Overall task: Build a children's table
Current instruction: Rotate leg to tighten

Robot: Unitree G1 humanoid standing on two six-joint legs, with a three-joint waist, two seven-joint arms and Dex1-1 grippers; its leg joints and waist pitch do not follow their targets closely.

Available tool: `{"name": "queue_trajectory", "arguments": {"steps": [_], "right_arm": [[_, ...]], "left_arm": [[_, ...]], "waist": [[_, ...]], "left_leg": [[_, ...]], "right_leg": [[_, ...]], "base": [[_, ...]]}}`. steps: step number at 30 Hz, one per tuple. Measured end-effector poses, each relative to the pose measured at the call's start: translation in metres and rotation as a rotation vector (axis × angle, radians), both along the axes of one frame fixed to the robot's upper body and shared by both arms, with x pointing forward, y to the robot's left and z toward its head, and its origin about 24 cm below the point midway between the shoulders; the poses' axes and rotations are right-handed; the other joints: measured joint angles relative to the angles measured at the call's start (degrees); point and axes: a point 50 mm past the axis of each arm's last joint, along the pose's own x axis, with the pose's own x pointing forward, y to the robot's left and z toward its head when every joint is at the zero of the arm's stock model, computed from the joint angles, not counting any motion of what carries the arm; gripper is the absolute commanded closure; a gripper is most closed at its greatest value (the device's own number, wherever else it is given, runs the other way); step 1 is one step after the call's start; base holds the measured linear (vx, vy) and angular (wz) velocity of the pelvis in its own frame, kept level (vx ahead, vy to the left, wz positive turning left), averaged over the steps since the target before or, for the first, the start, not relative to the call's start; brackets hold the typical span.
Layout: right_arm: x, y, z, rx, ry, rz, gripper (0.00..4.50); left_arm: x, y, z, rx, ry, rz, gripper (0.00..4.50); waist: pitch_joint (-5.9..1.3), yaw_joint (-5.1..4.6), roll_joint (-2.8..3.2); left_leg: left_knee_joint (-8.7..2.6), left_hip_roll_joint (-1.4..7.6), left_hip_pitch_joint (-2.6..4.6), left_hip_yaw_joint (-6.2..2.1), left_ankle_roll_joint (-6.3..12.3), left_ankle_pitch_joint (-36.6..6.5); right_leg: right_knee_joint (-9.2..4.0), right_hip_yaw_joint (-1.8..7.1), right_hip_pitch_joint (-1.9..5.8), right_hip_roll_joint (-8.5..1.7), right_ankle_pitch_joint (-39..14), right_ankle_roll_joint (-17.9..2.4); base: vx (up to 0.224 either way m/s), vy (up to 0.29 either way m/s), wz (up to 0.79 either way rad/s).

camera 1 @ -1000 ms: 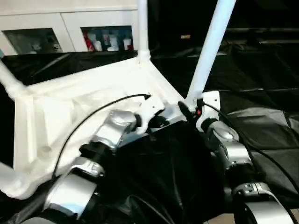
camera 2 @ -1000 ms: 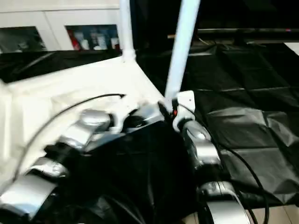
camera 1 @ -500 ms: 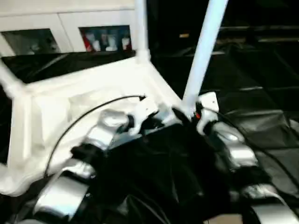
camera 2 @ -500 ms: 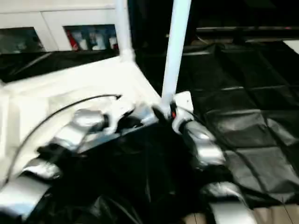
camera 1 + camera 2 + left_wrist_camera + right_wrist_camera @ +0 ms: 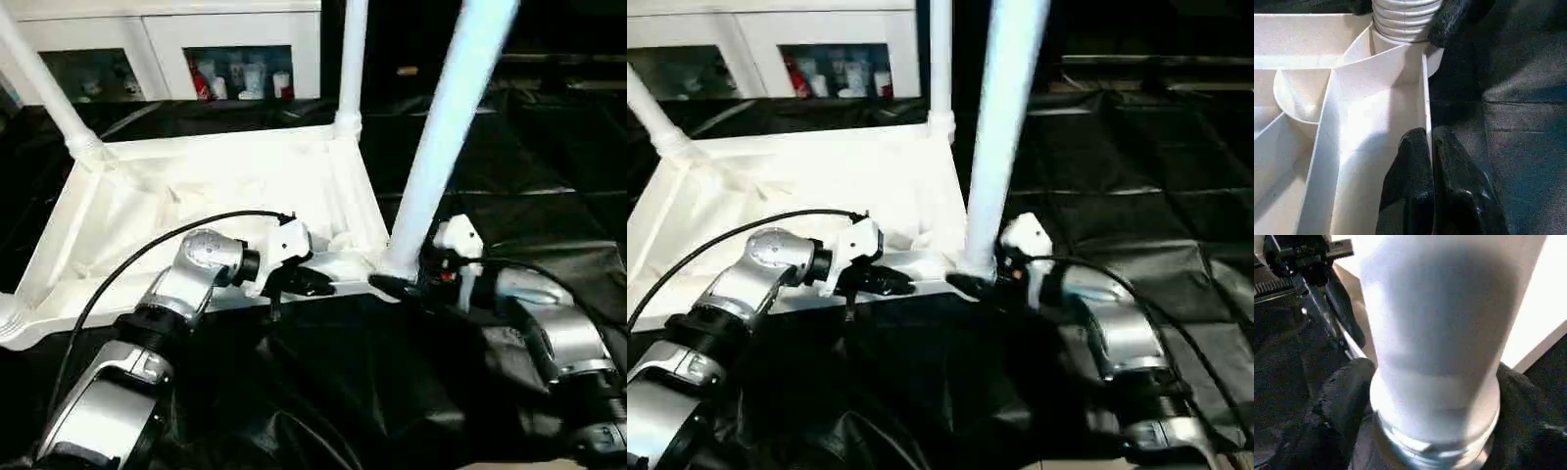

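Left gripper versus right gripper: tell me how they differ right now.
The left gripper is shut, pinching the tabletop's thin rim; the right gripper is spread wide around the base of the near leg. Both work at the upturned table's near edge.

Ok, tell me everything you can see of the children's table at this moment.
The children's table is all white, plastic by its look, lying upside down on black sheeting with its ribbed, rimmed underside up. Round tapered legs rise from its corners; the nearest leg has a ridged base seated in the corner socket. The left hand, fingers shut, pinches the near rim. The right hand has a finger on either side of the nearest leg's base.
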Motion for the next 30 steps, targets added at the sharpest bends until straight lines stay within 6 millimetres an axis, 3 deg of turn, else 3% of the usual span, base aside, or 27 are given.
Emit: {"name": "queue_trajectory", "arguments": {"steps": [5,13,16,23,28,29,30], "right_arm": [[-0.001,0.001,-0.001,-0.003,0.004,0.013,1.61],[-0.001,0.006,-0.003,0.012,0.006,0.007,1.72],[0.004,0.013,-0.012,0.061,-0.008,-0.118,1.73],[0.032,0.037,-0.024,0.137,-0.041,-0.552,1.73],[0.043,0.047,-0.025,0.124,-0.045,-0.653,1.73],[0.043,0.048,-0.026,0.128,-0.047,-0.653,1.17],[0.043,0.048,-0.026,0.129,-0.049,-0.649,1.03]], "left_arm": [[-0.001,0.002,-0.001,0.003,0.008,-0.008,4.5],[-0.003,0.004,-0.002,-0.001,0.006,-0.004,4.5],[0.001,0.001,-0.004,-0.003,-0.013,0.059,4.5],[0.017,-0.025,-0.008,-0.005,-0.067,0.27,4.5],[0.02,-0.034,-0.012,-0.01,-0.066,0.346,4.5],[0.02,-0.034,-0.012,-0.009,-0.064,0.345,4.5],[0.02,-0.034,-0.012,-0.009,-0.064,0.345,4.5]], "waist": [[0.0,0.0,-0.01],[-0.01,-0.16,0.01],[-0.04,-0.64,0.02],[-0.27,-1.52,0.22],[-0.79,-1.86,0.4],[-0.95,-1.84,0.32],[-0.98,-1.83,0.27]], "left_leg": [[0.04,0.0,0.0,0.0,0.0,0.0],[0.03,0.0,0.02,0.0,0.0,0.0],[0.07,0.01,0.13,0.0,-0.02,0.0],[0.04,-0.08,0.64,0.0,-0.33,-0.2],[0.03,-0.14,0.74,0.01,-0.31,-0.2],[0.0,-0.14,0.76,0.0,-0.31,-0.2],[-0.02,-0.14,0.76,0.0,-0.31,-0.2]], "right_leg": [[0.0,0.02,0.02,0.0,0.0,0.0],[0.02,0.0,0.02,0.0,0.0,0.0],[0.1,0.03,0.07,0.0,0.0,0.0],[-0.08,0.11,0.63,-0.04,0.1,-0.2],[-0.29,0.15,0.81,-0.06,0.1,-0.2],[-0.3,0.14,0.83,-0.06,0.1,-0.2],[-0.3,0.14,0.83,-0.06,0.1,-0.2]], "base": [[0.0,0.0,0.0],[0.0,0.0,0.0],[0.0,0.0,0.0],[0.0,0.0,0.0],[0.0,0.0,0.0],[0.0,0.0,0.0],[0.0,0.0,0.0]]}}
